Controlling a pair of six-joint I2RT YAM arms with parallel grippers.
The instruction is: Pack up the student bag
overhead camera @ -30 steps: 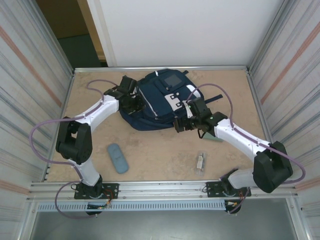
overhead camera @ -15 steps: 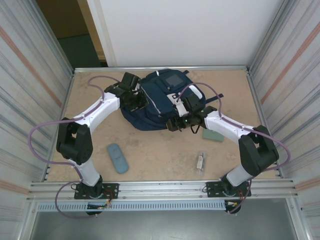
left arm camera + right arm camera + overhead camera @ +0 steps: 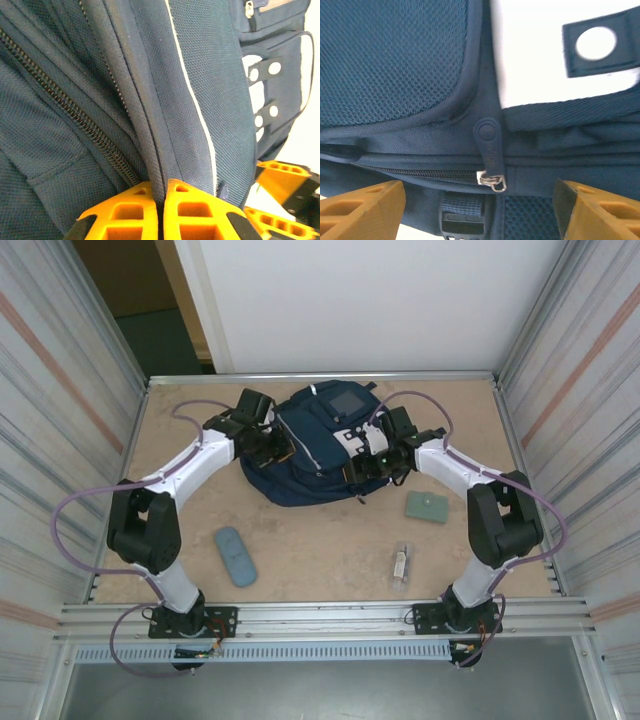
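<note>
The student bag point(image 3: 318, 445), navy with white patches and a grey front panel, lies at the back middle of the table. My left gripper point(image 3: 272, 447) is at its left side. In the left wrist view that gripper point(image 3: 161, 192) is shut on a fold of the bag's fabric point(image 3: 200, 75) beside a zipper point(image 3: 75, 110). My right gripper point(image 3: 372, 462) is at the bag's right side. Its orange fingers point(image 3: 365, 210) stand open on either side of a navy zipper pull point(image 3: 490, 142), which lies on the bag point(image 3: 395, 55) without touching them.
A blue-grey oblong case point(image 3: 235, 555) lies near the front left. A green flat item point(image 3: 427, 506) lies to the right of the bag, and a small silvery item point(image 3: 400, 564) lies nearer the front. Corrugated walls close in both sides.
My right arm has swung back and to the right along the bag's right side, uncovering the green item, and its jaws have narrowed a little. The left gripper keeps its hold.
</note>
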